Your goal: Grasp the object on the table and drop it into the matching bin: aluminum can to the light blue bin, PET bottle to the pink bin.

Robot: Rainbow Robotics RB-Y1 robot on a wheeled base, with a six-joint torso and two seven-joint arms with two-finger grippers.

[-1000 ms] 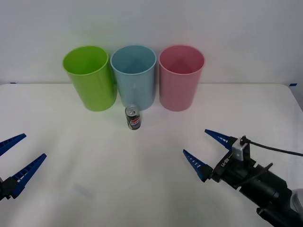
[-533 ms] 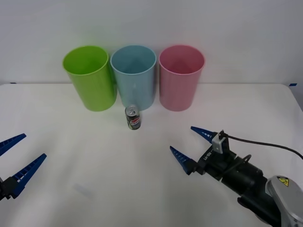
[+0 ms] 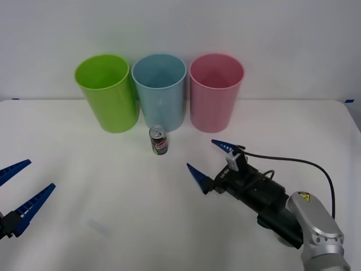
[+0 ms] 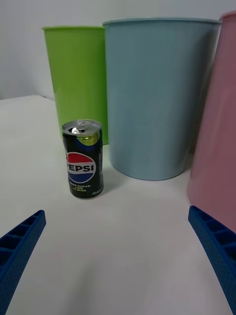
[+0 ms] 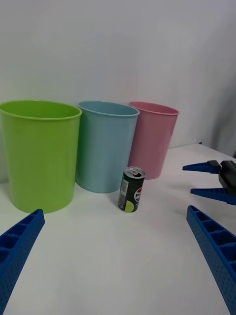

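Reaching toward the upright aluminum can (image 3: 158,140) with the right gripper (image 3: 212,156), fingers spread wide, we should straddle its middle before closing, clear of the light blue bin (image 3: 159,90) just behind, while the left gripper (image 3: 20,186) waits open at the near left of the worktop (image 3: 84,186).

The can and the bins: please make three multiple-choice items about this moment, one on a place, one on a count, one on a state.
1. Where does the can stand?
A. inside the pink bin
B. on the table, before the light blue bin
C. lying on its side beside the left pincer

2. How many bins stand in the row?
A. two
B. three
C. four

3. How is the right pincer?
A. open, short of the can
B. shut on the can
C. inside a bin

Answers: 1 B, the can is upright before the blue bin. 2 B, lime green bin, light blue, pink bin. 3 A, its fingers are spread, nothing between them.
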